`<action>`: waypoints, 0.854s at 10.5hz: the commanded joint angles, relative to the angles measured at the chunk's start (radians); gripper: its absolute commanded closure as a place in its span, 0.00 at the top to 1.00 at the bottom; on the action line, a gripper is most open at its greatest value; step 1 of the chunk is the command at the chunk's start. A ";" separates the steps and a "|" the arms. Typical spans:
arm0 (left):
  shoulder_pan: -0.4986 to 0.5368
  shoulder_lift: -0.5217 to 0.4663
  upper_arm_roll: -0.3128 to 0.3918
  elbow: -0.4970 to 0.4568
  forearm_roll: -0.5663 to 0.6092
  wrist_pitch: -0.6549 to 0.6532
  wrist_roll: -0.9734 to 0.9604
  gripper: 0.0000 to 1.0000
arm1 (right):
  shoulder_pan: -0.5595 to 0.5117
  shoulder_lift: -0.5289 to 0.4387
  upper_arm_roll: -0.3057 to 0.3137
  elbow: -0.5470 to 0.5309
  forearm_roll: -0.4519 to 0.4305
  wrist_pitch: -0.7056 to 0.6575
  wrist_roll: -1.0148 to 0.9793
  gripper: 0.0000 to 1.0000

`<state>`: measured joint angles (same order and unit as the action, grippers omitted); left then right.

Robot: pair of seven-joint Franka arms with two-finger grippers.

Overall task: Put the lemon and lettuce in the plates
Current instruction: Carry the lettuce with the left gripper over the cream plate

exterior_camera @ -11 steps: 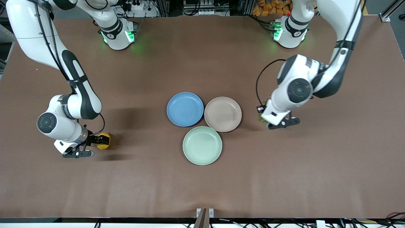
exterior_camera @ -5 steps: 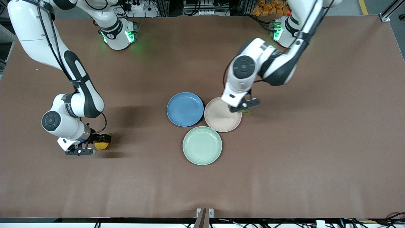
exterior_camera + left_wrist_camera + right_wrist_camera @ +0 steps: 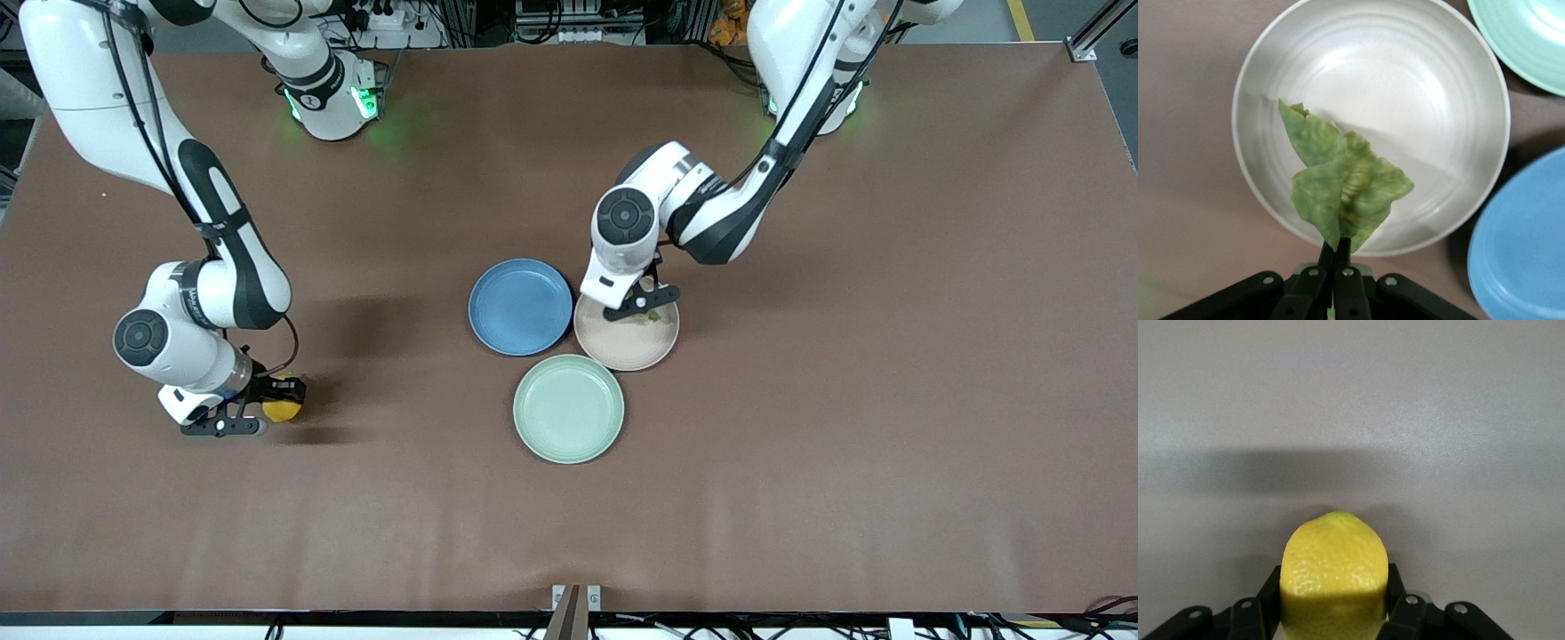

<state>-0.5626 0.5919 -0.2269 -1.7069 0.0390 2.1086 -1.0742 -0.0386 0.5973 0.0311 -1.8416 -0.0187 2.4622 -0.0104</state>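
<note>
My left gripper (image 3: pixel 648 308) is shut on the green lettuce (image 3: pixel 1341 183) leaf and holds it over the beige-pink plate (image 3: pixel 613 348), which fills the left wrist view (image 3: pixel 1431 100). The lettuce shows only as a small green bit under the gripper in the front view (image 3: pixel 653 315). The blue plate (image 3: pixel 520 307) lies beside the beige-pink one, toward the right arm's end. My right gripper (image 3: pixel 277 403) is shut on the yellow lemon (image 3: pixel 284 411) at the table, far from the plates toward the right arm's end. The lemon sits between the jaws in the right wrist view (image 3: pixel 1334 577).
A pale mint-green plate (image 3: pixel 568 408) lies nearer the front camera, close to both other plates. It also shows at a corner of the left wrist view (image 3: pixel 1531 40). Bare brown table surrounds the plates.
My left arm swung from the left arm's end of the table to over the beige-pink plate, carrying the lettuce. My right gripper closed in on the lemon and shifted slightly.
</note>
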 commanded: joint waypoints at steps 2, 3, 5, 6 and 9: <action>-0.014 0.078 0.006 0.062 0.067 0.024 -0.062 0.37 | 0.025 -0.147 0.007 -0.038 0.002 -0.153 0.003 0.00; -0.016 0.075 0.008 0.069 0.074 0.024 -0.058 0.99 | 0.031 -0.190 0.009 -0.039 0.002 -0.219 0.007 0.00; -0.008 0.045 0.008 0.110 0.099 0.012 -0.059 1.00 | 0.072 -0.264 0.010 -0.039 0.002 -0.340 0.017 0.00; 0.009 0.014 0.011 0.113 0.099 0.010 -0.056 1.00 | 0.095 -0.286 0.010 -0.041 0.002 -0.373 0.050 0.00; 0.069 -0.104 0.011 0.112 0.128 -0.096 0.018 1.00 | 0.231 -0.321 0.010 -0.061 0.002 -0.379 0.264 0.00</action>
<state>-0.5165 0.5649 -0.2146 -1.5732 0.1386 2.0733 -1.0905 0.1317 0.3139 0.0447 -1.8618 -0.0182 2.0806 0.1496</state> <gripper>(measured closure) 0.110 0.374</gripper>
